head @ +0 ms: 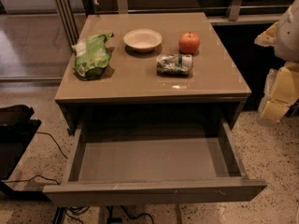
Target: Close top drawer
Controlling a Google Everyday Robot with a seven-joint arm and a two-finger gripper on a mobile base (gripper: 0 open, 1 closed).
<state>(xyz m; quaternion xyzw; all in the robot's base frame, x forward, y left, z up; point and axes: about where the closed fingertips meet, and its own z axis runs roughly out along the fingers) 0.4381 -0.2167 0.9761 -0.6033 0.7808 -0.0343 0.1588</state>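
The counter [140, 80] is the biggest thing here. It is a grey-brown cabinet with a flat, shiny top, and it stands on a speckled floor [275, 157].

The top drawer [149, 164] sits right under that top. It is pulled far out toward the camera. It is wide and shallow, with a smooth grey inside and nothing in it. Its flat front has no handle and shows a few pale scuffs.

The pincer [279, 90] is at the right edge of the view, beside the counter and well apart from the drawer. It looks pale yellow, and part of it is cut off by the edge. It is wide open. It touches nothing on the counter. A white part of the arm [290, 29] is above it.

A green bag [92, 55] lies on the left of the counter. A white bowl [143, 40] sits near the back, in the middle. A crumpled green and white packet [174, 64] lies in front of a red apple [189, 42], just beside it.

A black cable [49, 141] runs over the floor on the left.
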